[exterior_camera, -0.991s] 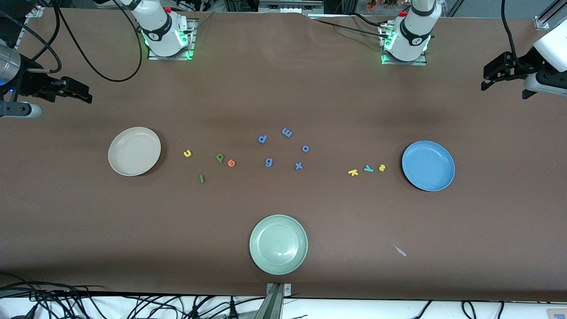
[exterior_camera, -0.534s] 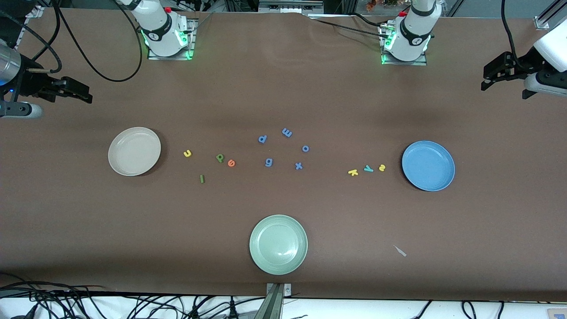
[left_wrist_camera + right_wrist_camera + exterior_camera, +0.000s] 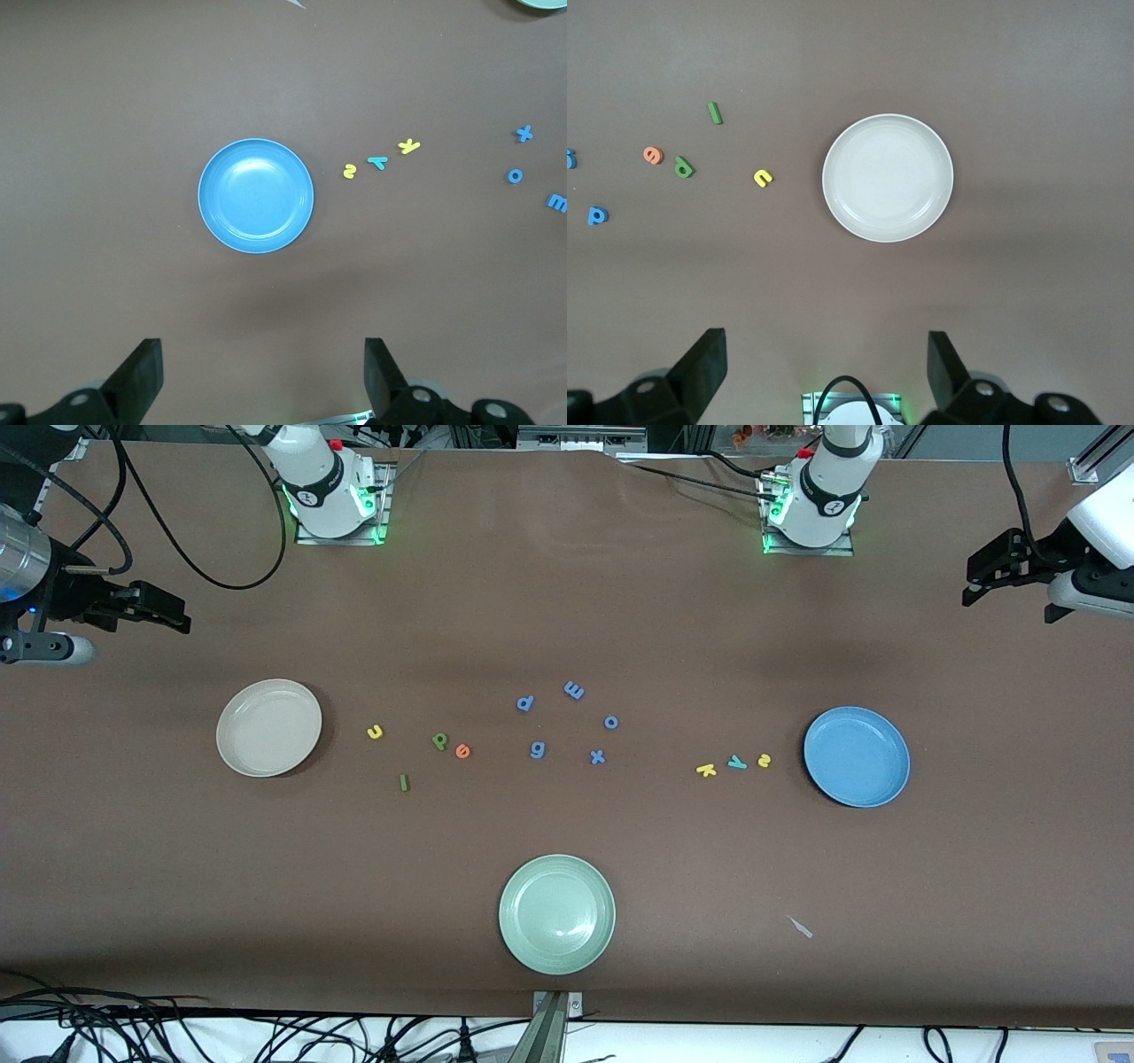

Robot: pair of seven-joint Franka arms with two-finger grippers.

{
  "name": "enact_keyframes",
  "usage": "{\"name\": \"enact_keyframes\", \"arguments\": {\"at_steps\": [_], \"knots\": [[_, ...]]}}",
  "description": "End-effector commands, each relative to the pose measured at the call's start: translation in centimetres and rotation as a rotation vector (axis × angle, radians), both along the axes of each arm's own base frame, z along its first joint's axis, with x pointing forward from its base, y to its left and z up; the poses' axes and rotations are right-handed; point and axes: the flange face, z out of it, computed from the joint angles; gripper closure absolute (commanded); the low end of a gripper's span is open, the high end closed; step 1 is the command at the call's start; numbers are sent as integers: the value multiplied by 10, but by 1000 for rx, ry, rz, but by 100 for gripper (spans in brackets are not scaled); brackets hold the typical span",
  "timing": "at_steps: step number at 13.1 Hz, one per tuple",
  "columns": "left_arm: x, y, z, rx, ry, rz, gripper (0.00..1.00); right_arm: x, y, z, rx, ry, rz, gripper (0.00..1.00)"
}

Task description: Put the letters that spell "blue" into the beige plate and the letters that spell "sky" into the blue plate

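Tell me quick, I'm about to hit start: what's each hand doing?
Left hand: open, empty, above the blue plate.
Right hand: open, empty, above the beige plate.

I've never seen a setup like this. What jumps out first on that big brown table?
Three round plates: the beige plate toward the right arm's end, the blue plate toward the left arm's end, and a pale green plate nearest the front camera. Between the beige and blue plates lies a scatter of tiny coloured foam letters, with a cluster of blue letters in the middle.
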Motion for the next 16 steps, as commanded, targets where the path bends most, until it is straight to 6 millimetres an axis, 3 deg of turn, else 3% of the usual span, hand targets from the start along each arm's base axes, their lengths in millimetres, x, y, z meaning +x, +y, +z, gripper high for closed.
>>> {"name": "enact_keyframes", "arguments": {"at_steps": [1, 5, 16], "knots": [[2, 0, 6, 18, 5, 11, 0, 8, 2, 3, -8, -9, 3, 0], [2, -1, 6, 18, 5, 10, 0, 20, 2, 9, -2, -25, 16, 0], [1, -1, 7, 16, 11, 10, 0, 20, -1, 8, -6, -25, -2, 0]]}}
